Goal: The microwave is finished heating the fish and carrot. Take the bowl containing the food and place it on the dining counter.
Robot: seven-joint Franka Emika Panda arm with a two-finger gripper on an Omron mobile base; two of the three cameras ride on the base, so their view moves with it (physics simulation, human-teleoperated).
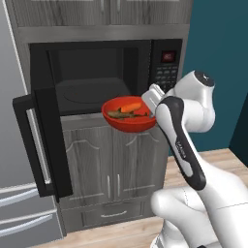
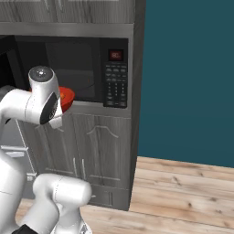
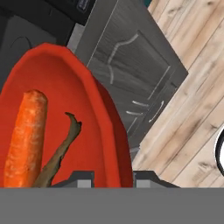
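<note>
My pincer (image 1: pixel 153 107) is clamped on the right rim of the bowl (image 1: pixel 129 115), jaws pinched tight w/ the rim between them; in the hand view the rim runs down betw. the two finger bases at the bottom edge. The bowl is off any surface, held in the air just in front of the microwave (image 1: pixel 104 72) opening, roughly level w/ the cavity floor and above the grey lower cabinet doors (image 1: pixel 114 164). It sits close to level in the left base view, maybe a slight tilt, can't say for sure. Inside it: the carrot (image 1: pixel 131 106) lying toward the back, and the fish (image 1: pixel 123 115) a thin dark strip just beside it toward the front, the two touching or near touching; the hand view shows the carrot (image 3: pixel 25 138) w/ the fish (image 3: pixel 60 151) angled against its lower end. The microwave door (image 1: pixel 41 140) hangs swung open to the left, bar handle on its outer edge, cavity dark. Button panel w/ red display (image 1: pixel 168 56) is on the right side of the unit. From the right base view my wrist covers most of the bowl (image 2: pixel 66 97), just a red sliver showing past the wrist. Wood floor (image 2: pixel 183 192) below, teal wall (image 2: pixel 192 77) to the right of the cabinet column.
</note>
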